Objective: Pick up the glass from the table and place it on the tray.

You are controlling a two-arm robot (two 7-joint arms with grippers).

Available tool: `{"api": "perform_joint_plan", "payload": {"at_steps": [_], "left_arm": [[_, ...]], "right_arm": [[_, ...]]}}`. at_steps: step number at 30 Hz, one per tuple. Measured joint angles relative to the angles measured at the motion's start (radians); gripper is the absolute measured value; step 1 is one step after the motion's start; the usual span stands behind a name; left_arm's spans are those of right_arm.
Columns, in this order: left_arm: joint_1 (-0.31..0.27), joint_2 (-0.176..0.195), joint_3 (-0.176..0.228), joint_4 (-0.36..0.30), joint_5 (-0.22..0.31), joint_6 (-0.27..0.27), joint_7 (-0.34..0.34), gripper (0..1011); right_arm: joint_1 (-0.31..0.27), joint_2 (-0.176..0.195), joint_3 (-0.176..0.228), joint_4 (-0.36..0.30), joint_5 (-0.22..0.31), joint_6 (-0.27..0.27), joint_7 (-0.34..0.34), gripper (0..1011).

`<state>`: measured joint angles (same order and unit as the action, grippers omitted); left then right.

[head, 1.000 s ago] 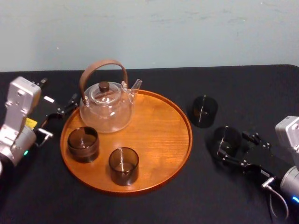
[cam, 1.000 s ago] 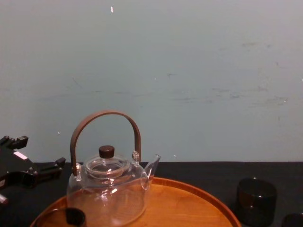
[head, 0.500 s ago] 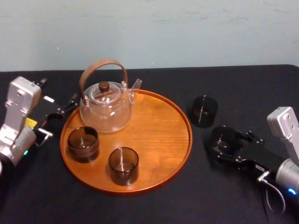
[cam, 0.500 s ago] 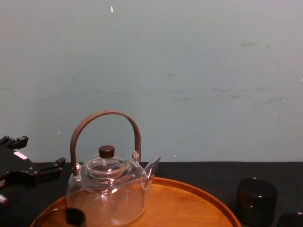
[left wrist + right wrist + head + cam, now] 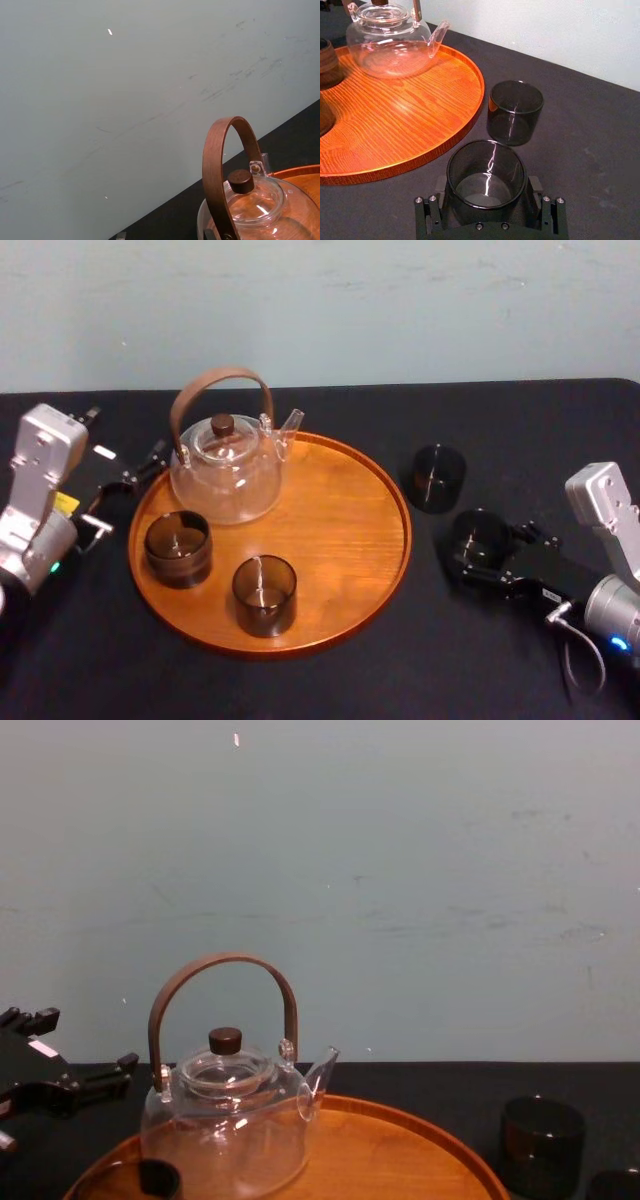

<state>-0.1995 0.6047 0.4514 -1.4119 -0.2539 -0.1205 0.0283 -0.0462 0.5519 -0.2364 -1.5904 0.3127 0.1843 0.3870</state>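
A dark smoked glass point(image 5: 486, 177) stands on the black table point(image 5: 520, 430), just right of the round wooden tray point(image 5: 340, 530). My right gripper point(image 5: 486, 189) is open around this glass point(image 5: 481, 537), with a finger close on each side of its lower wall. A second dark glass point(image 5: 438, 478) stands free on the table a little farther back, also near the tray's rim point(image 5: 470, 107). My left gripper point(image 5: 125, 490) hovers open above the table at the tray's left edge, holding nothing.
On the tray stand a clear glass teapot point(image 5: 227, 468) with a brown handle at the back left and two dark glasses point(image 5: 178, 548) point(image 5: 265, 595) at the front left. The tray's right half is bare wood. A pale wall runs behind the table.
My right arm has shifted slightly left and forward, bringing its fingers further along the near glass. The glass stays on the table. The left arm has not moved.
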Motion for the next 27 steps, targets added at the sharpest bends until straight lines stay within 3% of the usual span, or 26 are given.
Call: {"api": "perform_joint_plan", "payload": {"at_steps": [27], "left_arm": [[0.000,0.000,0.000,0.000,0.000,0.000,0.000,1001]], "right_arm": [[0.046,-0.019,-0.038,0.029,-0.014,0.017,0.006,1002]]}}
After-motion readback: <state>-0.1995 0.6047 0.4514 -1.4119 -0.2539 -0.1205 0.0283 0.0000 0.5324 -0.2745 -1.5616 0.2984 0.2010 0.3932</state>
